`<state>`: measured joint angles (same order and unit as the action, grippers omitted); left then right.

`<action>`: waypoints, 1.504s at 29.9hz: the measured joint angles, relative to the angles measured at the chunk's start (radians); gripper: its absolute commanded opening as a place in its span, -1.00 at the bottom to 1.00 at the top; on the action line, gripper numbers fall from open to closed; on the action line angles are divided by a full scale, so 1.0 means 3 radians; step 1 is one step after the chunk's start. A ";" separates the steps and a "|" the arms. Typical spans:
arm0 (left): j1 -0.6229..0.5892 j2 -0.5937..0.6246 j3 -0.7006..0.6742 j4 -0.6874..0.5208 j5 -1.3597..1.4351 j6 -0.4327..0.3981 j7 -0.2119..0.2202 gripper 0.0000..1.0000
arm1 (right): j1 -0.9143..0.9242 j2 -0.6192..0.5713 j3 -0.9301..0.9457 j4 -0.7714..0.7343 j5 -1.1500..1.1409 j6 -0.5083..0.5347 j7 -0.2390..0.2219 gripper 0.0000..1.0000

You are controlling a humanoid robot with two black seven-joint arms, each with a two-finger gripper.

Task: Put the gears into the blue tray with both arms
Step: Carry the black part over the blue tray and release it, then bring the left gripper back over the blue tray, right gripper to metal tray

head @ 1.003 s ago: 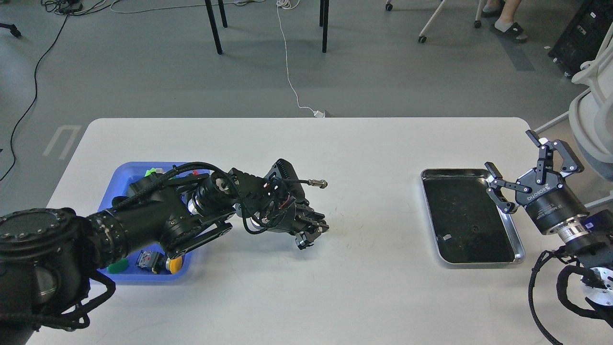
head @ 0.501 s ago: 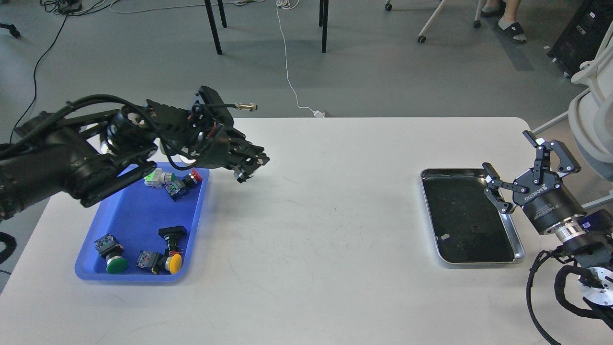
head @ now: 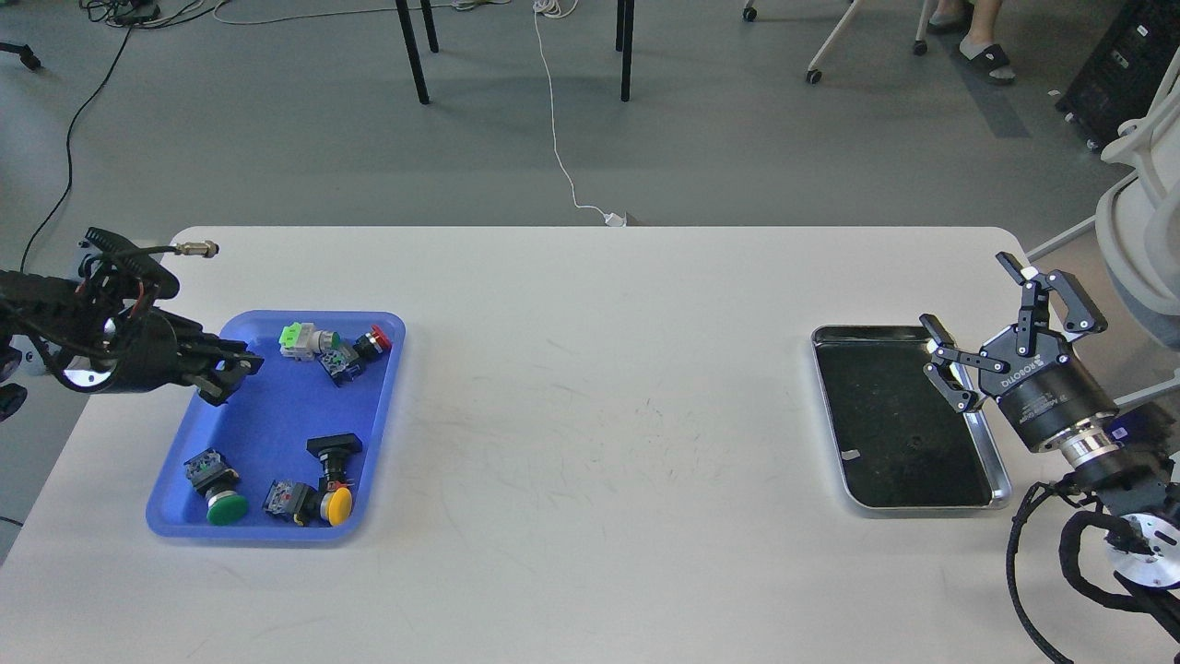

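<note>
The blue tray [head: 267, 410] lies at the table's left with several coloured-cap push-button switches [head: 330, 349] in it. One tiny black gear [head: 914, 441] rests on the black liner of the silver tray [head: 908, 328] at the right. My left gripper [head: 230, 376] comes in from the left edge and hangs over the blue tray's left rim. It is dark, and I cannot make out a gap or anything between its fingers. My right gripper [head: 970, 300] is open and empty above the silver tray's right rim, up and to the right of the gear.
A small white scrap [head: 853, 455] lies on the liner. A cable with a metal plug [head: 195, 248] sticks out above my left wrist. Beyond the table's far edge are chair legs [head: 412, 55] and a white cord [head: 558, 138] on the floor.
My left arm has swung from the table's middle up and leftwards, ending over the blue tray's left side and uncovering the tray. The right gripper has drifted slightly left.
</note>
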<state>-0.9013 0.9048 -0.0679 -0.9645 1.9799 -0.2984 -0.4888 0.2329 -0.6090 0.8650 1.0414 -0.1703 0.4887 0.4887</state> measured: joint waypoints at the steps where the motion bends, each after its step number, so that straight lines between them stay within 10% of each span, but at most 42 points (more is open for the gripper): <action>1: 0.0035 0.0000 -0.0004 0.0004 -0.0016 0.0004 0.0000 -0.72 | 0.0000 0.0000 0.0000 0.0000 0.0000 0.0000 0.0000 0.95; 13: 0.0193 -0.0060 -0.0028 0.0187 -0.0052 0.0026 0.0000 -0.27 | -0.0004 -0.0001 0.0004 0.0010 0.0000 0.0000 0.0000 0.95; 19: 0.0197 -0.0083 -0.0030 0.0188 -0.0053 0.0050 0.0000 0.69 | -0.0004 -0.0005 0.0006 0.0016 0.0000 0.0000 0.0000 0.95; 28: 0.0045 -0.0030 -0.0446 0.0096 -0.0803 0.0106 0.0001 0.82 | -0.0004 -0.0009 0.0009 0.0031 0.0000 0.0000 0.0000 0.95; 35: 0.0020 0.0081 -0.0937 -0.0710 -0.2706 0.0085 0.0001 0.96 | 0.0005 -0.0004 0.0002 0.0083 0.0000 0.0000 0.0000 0.95; 45: 0.0851 -0.0431 -0.1702 -0.1153 -0.4490 0.0115 0.0001 0.96 | 0.0124 -0.0119 -0.0020 0.0425 0.0000 0.0000 0.0000 0.95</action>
<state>-0.6460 0.7754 -0.5785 -1.3104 0.6328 -0.2639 -0.4886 0.2701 -0.6448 0.8590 1.1690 -0.1703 0.4887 0.4887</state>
